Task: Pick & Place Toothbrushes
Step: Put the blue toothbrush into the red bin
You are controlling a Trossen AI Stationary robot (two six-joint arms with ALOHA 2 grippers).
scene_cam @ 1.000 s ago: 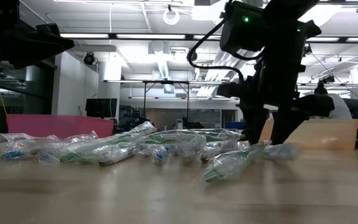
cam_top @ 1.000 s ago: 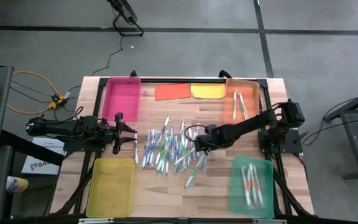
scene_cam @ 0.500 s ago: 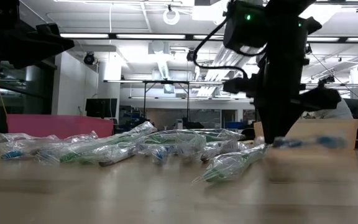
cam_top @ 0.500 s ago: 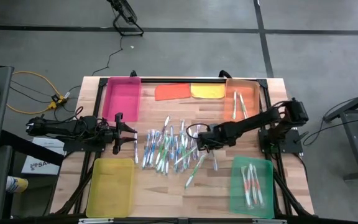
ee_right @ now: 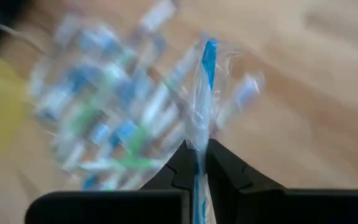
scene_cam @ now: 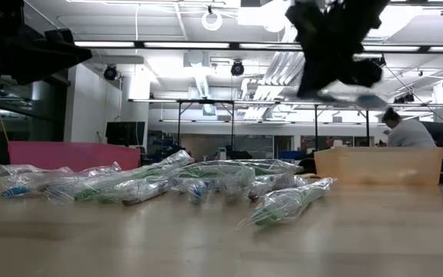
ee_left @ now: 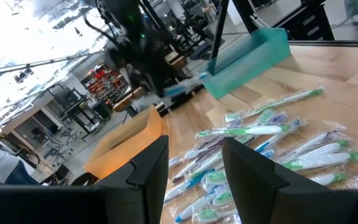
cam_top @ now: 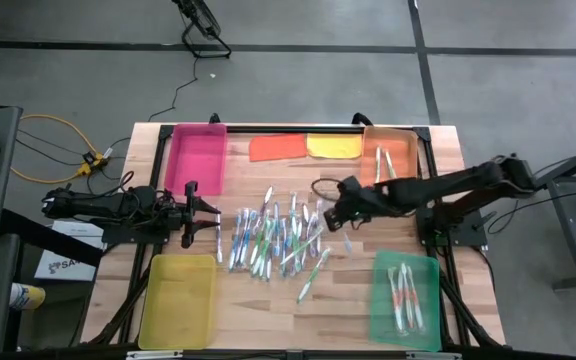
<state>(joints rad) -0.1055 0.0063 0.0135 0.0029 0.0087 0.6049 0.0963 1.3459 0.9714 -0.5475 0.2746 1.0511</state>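
A wooden table (cam_top: 268, 300) stands on a grey floor in a big workshop, with ceiling lights and desks running off behind it. In its middle lies a loose heap of toothbrushes (cam_top: 273, 238) in clear wrappers, white with green, blue and purple showing through; one green one (cam_top: 313, 275) lies a little apart on the side toward the green tray (cam_top: 405, 296). The right gripper (cam_top: 342, 217) hangs above the table at the heap's right edge, pinched shut on a blue toothbrush (ee_right: 205, 93) in its wrapper, which sticks out past the fingertips and is clear of the surface. From table height it looks blurred, so its tilt is hard to judge. More toothbrushes lie in the green tray and in the orange tray (cam_top: 389, 160). A pink tray (cam_top: 196, 158) and a yellow tray (cam_top: 179, 300) sit on the left side, and an orange cloth (cam_top: 277, 147) and a yellow cloth (cam_top: 334, 146) lie side by side at the far edge. The left gripper (cam_top: 215, 214) waits just left of the heap, fingers parted, holding nothing. A person (scene_cam: 406, 131) sits far back in the room.
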